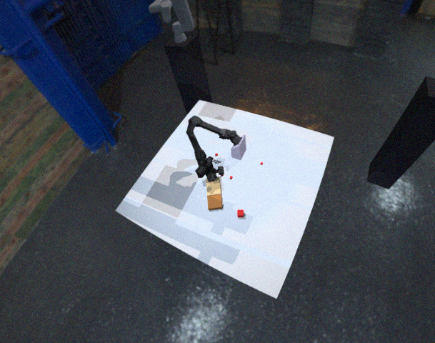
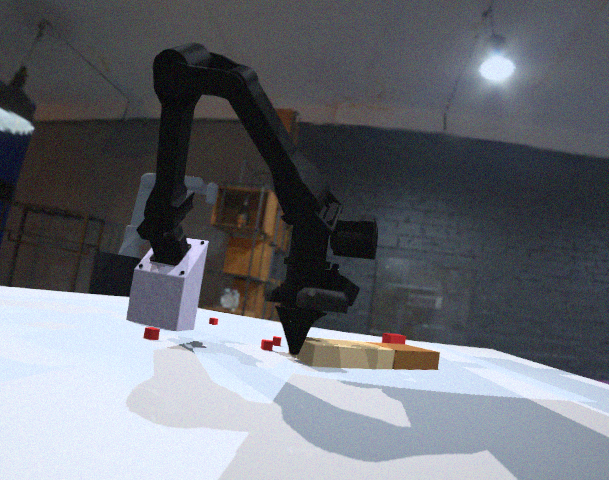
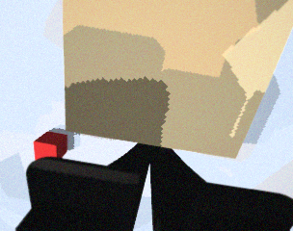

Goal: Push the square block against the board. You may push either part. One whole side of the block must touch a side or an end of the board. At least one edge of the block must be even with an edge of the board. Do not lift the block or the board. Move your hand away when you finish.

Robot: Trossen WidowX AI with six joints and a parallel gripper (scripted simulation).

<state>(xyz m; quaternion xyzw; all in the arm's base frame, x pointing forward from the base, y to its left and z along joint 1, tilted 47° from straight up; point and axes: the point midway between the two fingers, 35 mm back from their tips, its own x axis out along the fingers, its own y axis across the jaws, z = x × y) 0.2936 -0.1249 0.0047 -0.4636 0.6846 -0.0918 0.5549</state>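
Note:
The orange square block point(image 1: 214, 201) point(image 2: 418, 357) lies flat against one end of the pale tan board point(image 1: 213, 188) point(image 2: 345, 354) point(image 3: 151, 53). No gap shows between them, and their long edges look about in line; a slight offset cannot be ruled out. The block is out of the wrist view. My gripper point(image 2: 294, 352) point(image 3: 152, 141) is shut and empty, pointing down at the board's other end. Its tips are low by the table and meet or nearly meet that end face; exact contact is not clear. In the top view the hand hides its tips.
A larger red cube point(image 1: 240, 213) point(image 2: 393, 338) lies beside the block. Small red cubes point(image 1: 231, 177) point(image 2: 266, 344) point(image 3: 50, 145) lie near the gripper, others point(image 1: 261, 163) point(image 2: 150, 333) farther off. The arm's lavender base point(image 1: 238, 148) point(image 2: 154, 299) stands behind the hand on the white table point(image 1: 283, 206).

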